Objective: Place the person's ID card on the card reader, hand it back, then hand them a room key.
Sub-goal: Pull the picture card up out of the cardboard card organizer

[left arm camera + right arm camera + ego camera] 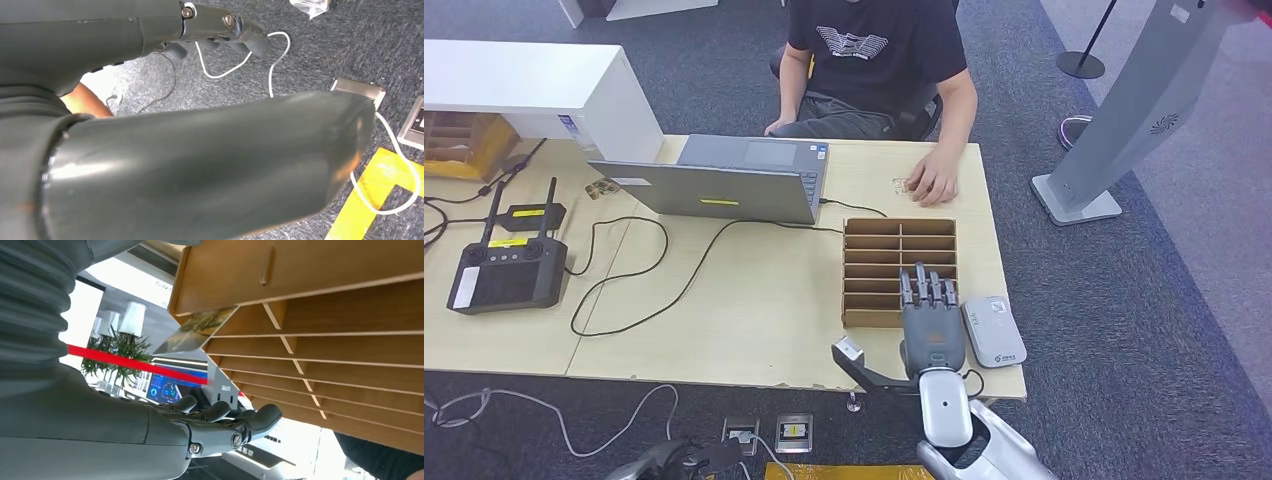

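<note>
**Wooden rack, right hand over its near edge**

Wooden card rack (pixel 899 270) stands on the bench (pixel 754 310), its slotted compartments open upward. The right hand (pixel 931 318) reaches over the rack's near edge with its fingers stretched out straight and close together, holding nothing that can be seen. In the right wrist view a card (pixel 197 330) with a printed picture sticks out of one end slot of the rack, apart from the fingers (pixel 250 422). Just beside the right hand lies the grey card reader (pixel 993 332), flat on the bench with nothing on it. At the far edge a person's hand (pixel 932 182) rests on the bench, with a small pale card-like thing (pixel 901 186) touching it; what it is cannot be told. The left hand (pixel 220 30) hangs above the carpeted floor, fingers loosely curled and empty. A laptop (pixel 724 180) sits further left.
</note>
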Motion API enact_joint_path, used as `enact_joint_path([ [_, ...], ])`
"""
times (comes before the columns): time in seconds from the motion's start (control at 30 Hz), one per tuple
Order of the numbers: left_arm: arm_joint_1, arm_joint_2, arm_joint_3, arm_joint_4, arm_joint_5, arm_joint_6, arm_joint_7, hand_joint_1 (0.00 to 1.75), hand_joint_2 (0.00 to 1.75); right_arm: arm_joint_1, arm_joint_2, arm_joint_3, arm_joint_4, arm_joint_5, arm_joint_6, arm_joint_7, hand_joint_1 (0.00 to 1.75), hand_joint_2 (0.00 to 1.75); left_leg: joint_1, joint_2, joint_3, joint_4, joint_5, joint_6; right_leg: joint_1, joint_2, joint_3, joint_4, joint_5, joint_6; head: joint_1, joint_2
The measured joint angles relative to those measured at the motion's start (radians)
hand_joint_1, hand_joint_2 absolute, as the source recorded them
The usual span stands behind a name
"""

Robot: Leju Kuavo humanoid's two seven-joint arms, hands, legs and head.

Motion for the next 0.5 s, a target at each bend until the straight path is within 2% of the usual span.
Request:
enact_joint_path([
  [0.5, -0.008, -0.008, 0.0, 0.003, -0.013, -0.006, -0.006, 0.0, 0.0, 0.011, -0.004, -0.016, 0.003, 0.024, 0.009, 0.0, 0.0, 1.75, 0.0, 0.001, 0.0, 0.0, 0.0, 0.0, 0.0, 0.001, 0.0, 0.0, 0.0, 0.0, 0.0, 0.0],
])
